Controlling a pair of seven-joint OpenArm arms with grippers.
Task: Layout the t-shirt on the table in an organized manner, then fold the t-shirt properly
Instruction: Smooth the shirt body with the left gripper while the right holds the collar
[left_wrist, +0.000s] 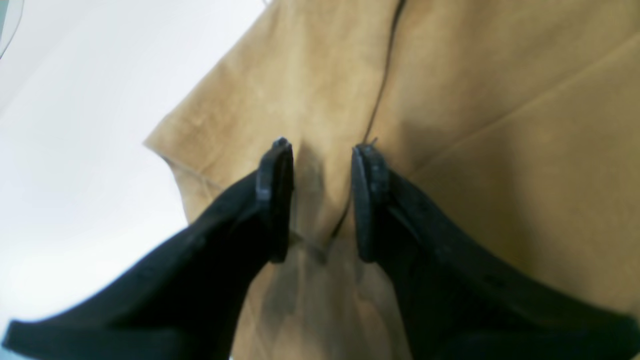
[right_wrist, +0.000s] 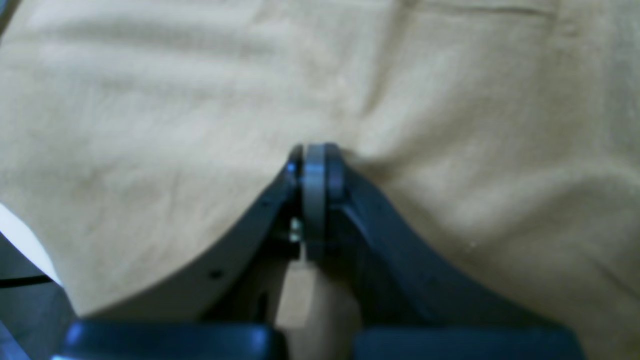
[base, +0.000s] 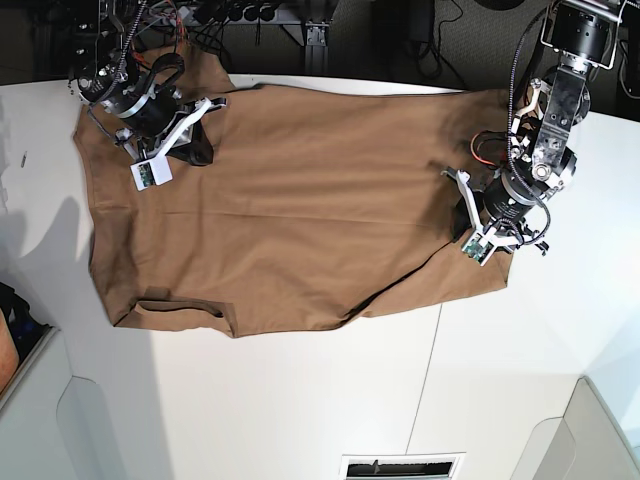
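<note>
The tan-brown t-shirt (base: 300, 220) lies spread across the white table (base: 300, 400), with its lower edge uneven and a small fold at the lower left. At the shirt's right end my left gripper (base: 464, 226) hovers. In the left wrist view the left gripper (left_wrist: 322, 146) is open just over the t-shirt (left_wrist: 500, 100), with a fold line between its fingers and nothing pinched. At the shirt's upper left corner sits my right gripper (base: 198, 146). The right wrist view shows the right gripper (right_wrist: 317, 150) shut, with creases of the t-shirt (right_wrist: 150, 125) gathering at its tips.
A thin dark seam (base: 425, 370) runs down the table below the shirt. Cables and gear (base: 300, 20) crowd the far edge. A vent (base: 400, 467) sits at the near edge. Bare table (left_wrist: 75, 150) shows left of the shirt's corner.
</note>
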